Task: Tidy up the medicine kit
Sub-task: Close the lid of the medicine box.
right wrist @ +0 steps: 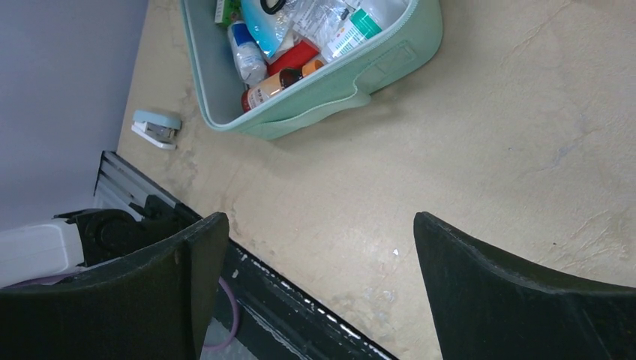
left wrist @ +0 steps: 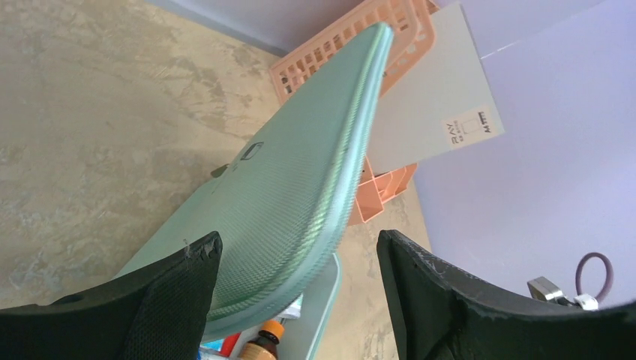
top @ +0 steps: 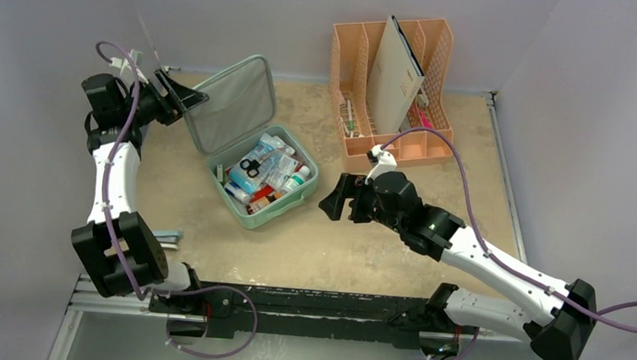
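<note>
The medicine kit (top: 286, 210) sits open in the middle of the table (top: 335, 257). Its long axis runs near-left to far-right, mouth up, latch side facing near-right. The lid (top: 232, 102) stands raised along its far-left side. The left gripper (top: 189, 99) has its fingers apart either side of the lid's edge (not pinching it, as far as I can tell). The right gripper (top: 335, 198) hangs spread wide just right of the case. Swung down carelessly, the lid could jam on the heaped contents or shove the unbraced case sideways.
</note>
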